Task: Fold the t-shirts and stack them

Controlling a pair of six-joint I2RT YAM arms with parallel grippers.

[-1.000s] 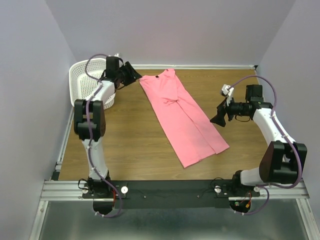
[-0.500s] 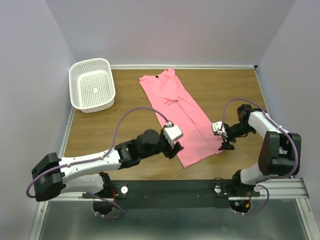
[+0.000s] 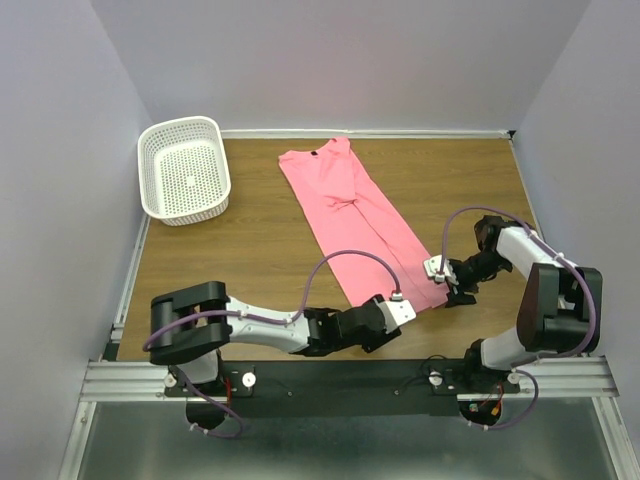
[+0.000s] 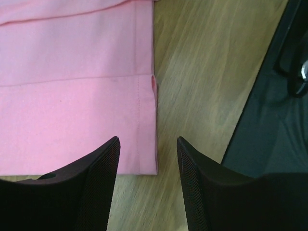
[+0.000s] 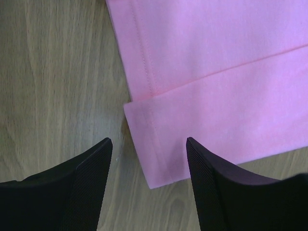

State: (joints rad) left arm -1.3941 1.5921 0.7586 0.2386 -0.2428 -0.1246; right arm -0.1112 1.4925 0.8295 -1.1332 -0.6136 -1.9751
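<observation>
Our left gripper (image 4: 148, 143) and right gripper (image 5: 149, 143) stood partly open, empty, over the hem corners of the t-shirt (image 3: 350, 215); closing shallow, we might have pinched one layer.

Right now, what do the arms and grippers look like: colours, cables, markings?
The left arm and right arm match: white links, black joints, and a lilac cable looping to a white wrist block. The left gripper and right gripper each have two black fingers, finely ribbed inside. No markings show.
</observation>
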